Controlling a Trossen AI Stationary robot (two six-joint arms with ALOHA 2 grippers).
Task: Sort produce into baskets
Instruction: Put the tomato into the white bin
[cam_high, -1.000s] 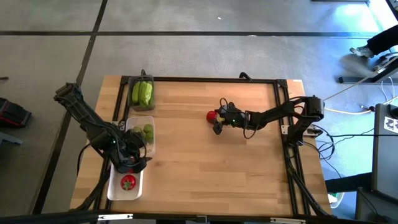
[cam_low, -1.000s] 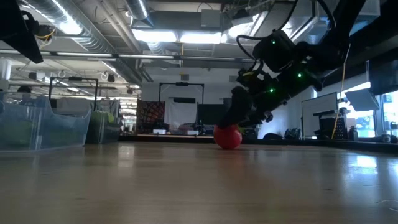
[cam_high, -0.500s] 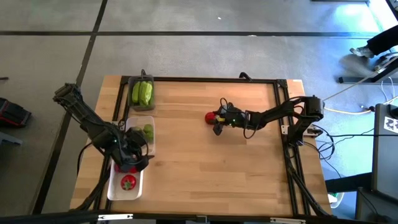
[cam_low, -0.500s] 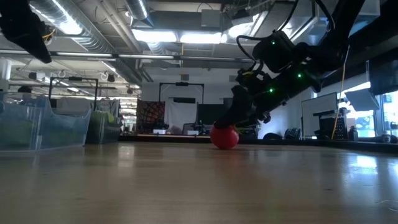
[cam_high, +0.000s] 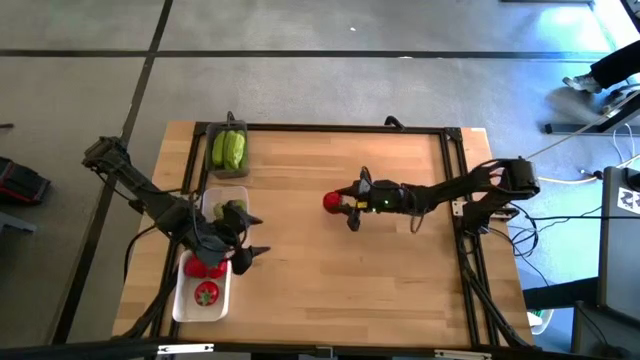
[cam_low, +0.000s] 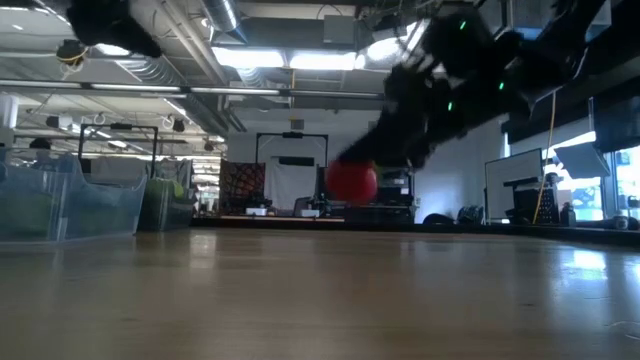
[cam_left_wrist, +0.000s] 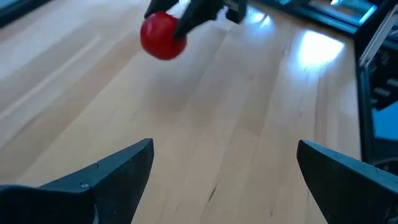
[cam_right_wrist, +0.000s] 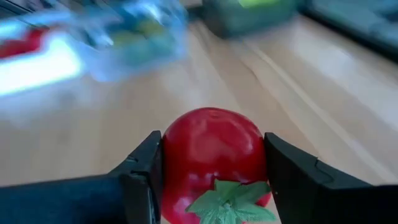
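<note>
- Tomato (cam_high: 331, 202) held between the right gripper (cam_high: 343, 203) fingers has left the counter (cam_high: 340, 280): half a second ago it rested on the wood, and the low view now shows it hanging clear above the surface.
- Right wrist view shows the two dark fingers (cam_right_wrist: 146, 171) pressed against either side of the red fruit, its green top facing the camera, so the grip looks secure.
- From the white basket (cam_high: 205, 295), the held tomato is well apart, out toward the middle of the counter; the arm has also risen.
- White basket already holds three tomatoes (cam_high: 206, 293), so I judge the lift starts a carry to it.
- Left gripper (cam_high: 245, 255) has swung off the white basket to just beside its rim; its fingers (cam_left_wrist: 106, 177) are spread wide and hold nothing.
- Clear basket (cam_high: 229, 213), next to the white one, holds green fruits; the dark grey basket (cam_high: 228, 150) beyond holds cucumbers (cam_high: 228, 149).
</note>
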